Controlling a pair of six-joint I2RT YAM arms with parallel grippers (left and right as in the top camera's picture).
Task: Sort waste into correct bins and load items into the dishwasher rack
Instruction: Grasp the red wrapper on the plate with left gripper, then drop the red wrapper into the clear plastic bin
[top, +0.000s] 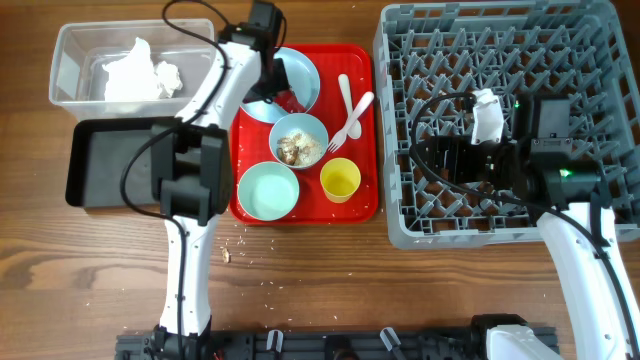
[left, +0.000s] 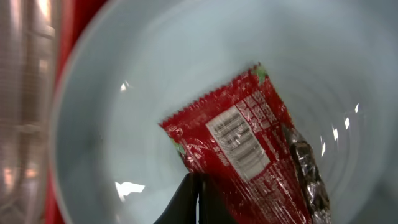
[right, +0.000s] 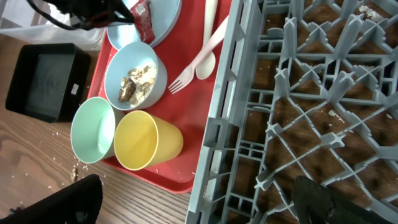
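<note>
The left gripper (left: 198, 186) has its 2 fingers pressed together at the lower edge of the red wrapper (left: 249, 149), apparently pinching it. The wrapper lies on the pale blue plate (left: 124, 93) at the top centre of the overhead view, probably gripped by an edge so it peels off the plate cleanly. The clear tub (top: 70, 50) in the upper left corner already holds the napkin (top: 135, 70). The black tray (top: 100, 165) sits just below it. The right gripper (right: 196, 186) hangs spread wide and empty over the dishwasher rack (right: 298, 93), seemingly parked clear until dishes are freed.
</note>
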